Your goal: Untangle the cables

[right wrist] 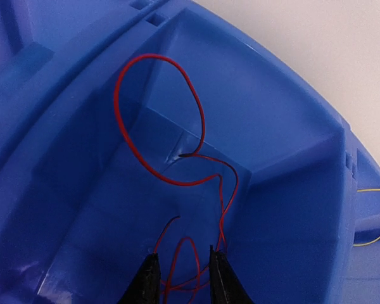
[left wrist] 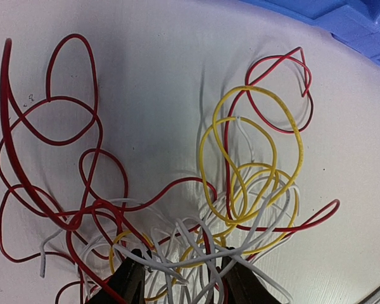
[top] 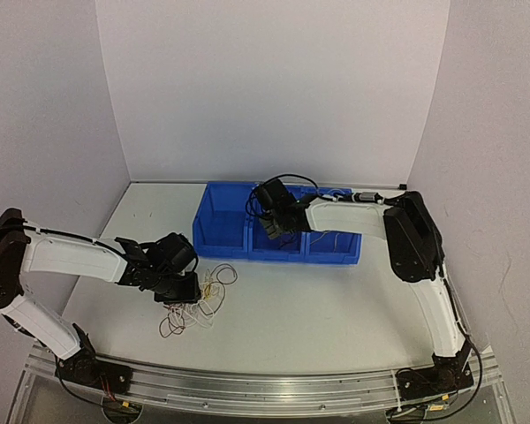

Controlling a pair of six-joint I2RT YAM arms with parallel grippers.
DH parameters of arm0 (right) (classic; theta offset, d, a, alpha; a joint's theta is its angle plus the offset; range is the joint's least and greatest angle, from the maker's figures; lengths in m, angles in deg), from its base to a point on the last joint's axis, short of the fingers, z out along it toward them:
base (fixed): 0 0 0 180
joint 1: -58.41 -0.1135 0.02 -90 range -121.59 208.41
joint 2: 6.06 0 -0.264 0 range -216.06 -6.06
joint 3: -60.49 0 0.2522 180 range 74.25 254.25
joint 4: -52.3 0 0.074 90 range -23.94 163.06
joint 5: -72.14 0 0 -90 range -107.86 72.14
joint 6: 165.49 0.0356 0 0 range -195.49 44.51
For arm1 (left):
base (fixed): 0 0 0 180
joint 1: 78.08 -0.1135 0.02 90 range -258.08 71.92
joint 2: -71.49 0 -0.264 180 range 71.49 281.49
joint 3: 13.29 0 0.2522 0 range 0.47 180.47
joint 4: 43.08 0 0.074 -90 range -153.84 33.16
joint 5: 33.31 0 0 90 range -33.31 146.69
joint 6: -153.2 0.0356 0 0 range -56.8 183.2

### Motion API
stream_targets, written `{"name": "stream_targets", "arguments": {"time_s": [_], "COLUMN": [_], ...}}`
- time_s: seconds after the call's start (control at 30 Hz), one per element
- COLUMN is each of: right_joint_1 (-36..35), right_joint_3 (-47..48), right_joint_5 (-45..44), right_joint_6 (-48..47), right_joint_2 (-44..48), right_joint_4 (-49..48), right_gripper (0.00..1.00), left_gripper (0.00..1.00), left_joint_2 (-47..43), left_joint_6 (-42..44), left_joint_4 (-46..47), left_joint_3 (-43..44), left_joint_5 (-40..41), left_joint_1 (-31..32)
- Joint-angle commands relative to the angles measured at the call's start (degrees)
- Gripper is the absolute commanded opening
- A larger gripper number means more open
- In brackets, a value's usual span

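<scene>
- While the left gripper [left wrist: 185,278] hangs low over it, the tangle of cables [left wrist: 171,250] lies on the white desk [left wrist: 152,57], near the front of the row of blue bins [top: 225,231] but apart from them.
- Red cables [left wrist: 82,218] sprawl in wide loops on the left of the wrist view. Yellow cables [left wrist: 266,92] curl on the right, and white cables [left wrist: 190,244] knot through the middle, all crossing one another.
- The left gripper's jaws are parted, with one finger [left wrist: 130,285] on each side of the white strands. Several strands run through the gap, and none looks pinched.
- Over at the bins, a single red cable [right wrist: 177,183] lies inside one compartment. One big loop rises against the back wall and smaller loops lie on the floor.
- From above, that compartment looks like the middle one, though the arm hides much of it.
- The right gripper [right wrist: 183,278] is down in that bin [right wrist: 272,126] with its jaws apart. The red cable passes between the fingers and brushes the right-hand one, but it is not clamped.
- One yellow cable [right wrist: 375,189] shows beyond the bin wall at the right edge of the right wrist view.
- In the overhead view, the left arm is stretched out low across the desk on the left. The right arm bends in from the right side, and the two grippers are well apart.
</scene>
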Motion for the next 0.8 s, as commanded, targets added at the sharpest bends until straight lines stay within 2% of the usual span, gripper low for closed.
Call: {"name": "stream_targets", "arguments": {"time_s": [0.0,0.13,0.27,0.4,0.5,0.67,0.77], "right_joint_1": [-0.2,-0.2,-0.2,-0.2,-0.3,-1.3,-3.4], "right_joint_3": [-2.4,-4.9,-7.6,-11.9,-16.2,-25.5,-31.0], "right_joint_5": [7.3,11.5,13.4,19.4,26.1,39.9,48.5], "right_joint_6": [0.8,1.9,3.2,3.8,4.6,4.9,1.2], "right_joint_2": [8.7,11.9,15.6,21.5,25.9,33.5,36.5], "right_joint_4": [-0.2,0.4,0.8,0.8,0.8,0.7,-0.2], "right_gripper": [0.27,0.33,0.44,0.63,0.84,0.87,0.88], "left_gripper": [0.41,0.41,0.4,0.37,0.32,0.16,0.06], "left_joint_2": [0.2,0.5,0.8,0.9,1.2,2.3,3.4], "left_joint_6": [-0.5,-0.4,-0.4,-0.1,0.5,3.0,5.3], "left_joint_4": [0.2,0.5,0.6,1.2,1.9,5.5,8.0], "left_joint_3": [2.8,3.0,3.2,2.9,2.8,2.7,3.5], "left_joint_5": [-0.2,-0.5,-0.7,-1.1,-1.8,-5.1,-7.7], "left_joint_1": [-0.2,-0.3,-0.3,-0.3,-0.2,-0.2,-0.1]}}
